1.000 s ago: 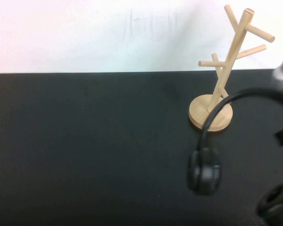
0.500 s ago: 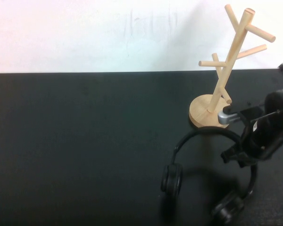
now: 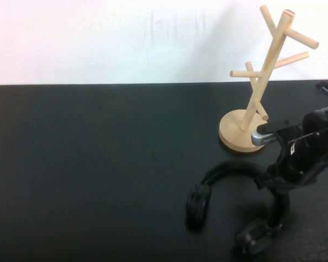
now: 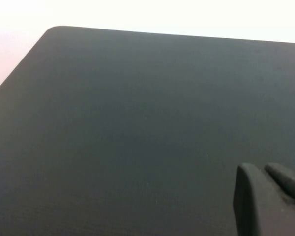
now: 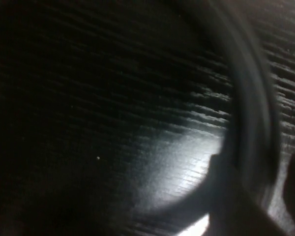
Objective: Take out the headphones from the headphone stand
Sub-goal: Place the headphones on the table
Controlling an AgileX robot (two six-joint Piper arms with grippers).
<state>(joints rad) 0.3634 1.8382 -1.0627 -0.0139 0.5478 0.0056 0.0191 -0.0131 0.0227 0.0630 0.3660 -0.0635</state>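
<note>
**Headphones off the stand, down on the table**

My right hand sits low at the table's right side, clamped on the headband of the headphones — in my right wrist view the band runs between my fingers, just above the dark table. The headphones are clear of the stand: both ear cups look to be resting on the table in front of its round base, near it but apart. The stand is upright with bare pegs.

So I judge the lift-off done, and I am at the set-down. What the next move calls for is simple — let go of the band without dragging it, then rise straight so I don't knock the stand beside me.

My left hand hangs over bare table, out of the high view; its fingers lie together, holding nothing
</note>
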